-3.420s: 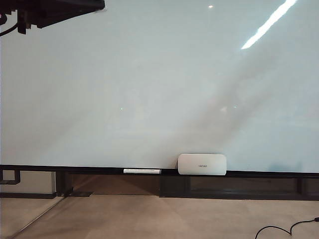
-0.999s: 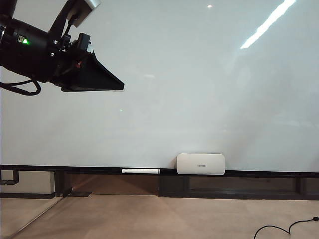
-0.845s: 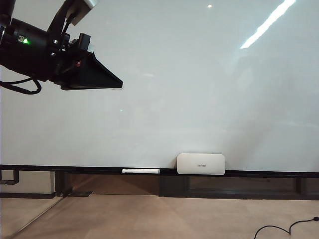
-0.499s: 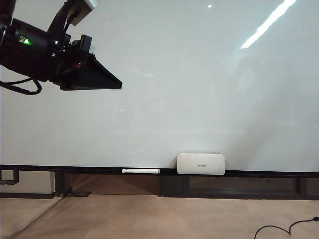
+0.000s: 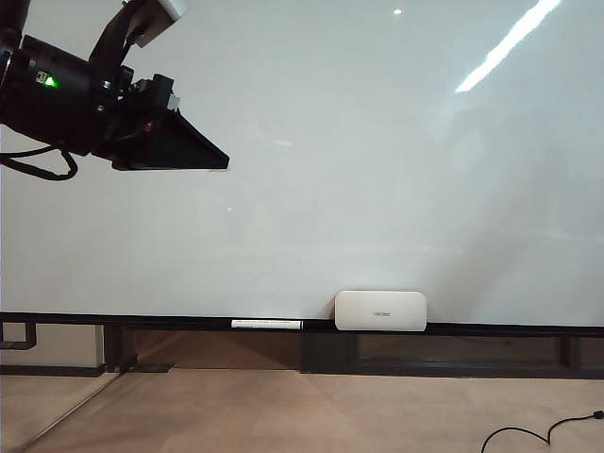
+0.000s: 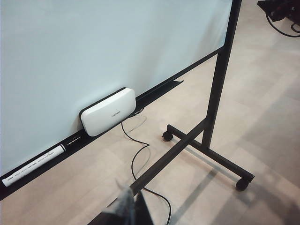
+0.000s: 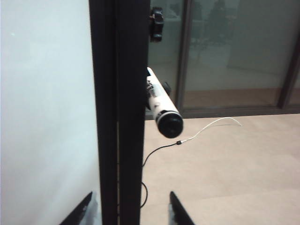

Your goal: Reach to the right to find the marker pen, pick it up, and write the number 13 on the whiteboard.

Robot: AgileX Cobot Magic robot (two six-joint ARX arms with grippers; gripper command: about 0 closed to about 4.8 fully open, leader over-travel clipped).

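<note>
Two grippers show: the left gripper (image 5: 212, 159) hangs at ten o'clock before the whiteboard (image 5: 359, 170), its jaws unreadable. A marker pen (image 5: 267, 324) lies on the rail at six o'clock beside a white eraser box (image 5: 380, 310). The right gripper (image 7: 130, 206) stands spread astride the board's frame post (image 7: 117, 108), below another marker (image 7: 161, 108).

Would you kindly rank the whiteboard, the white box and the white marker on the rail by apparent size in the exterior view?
1. whiteboard, by far the largest, filling most of the view.
2. white box, on the rail.
3. marker, similar in length to the box but much thinner.
All three sit at about the same depth.
</note>
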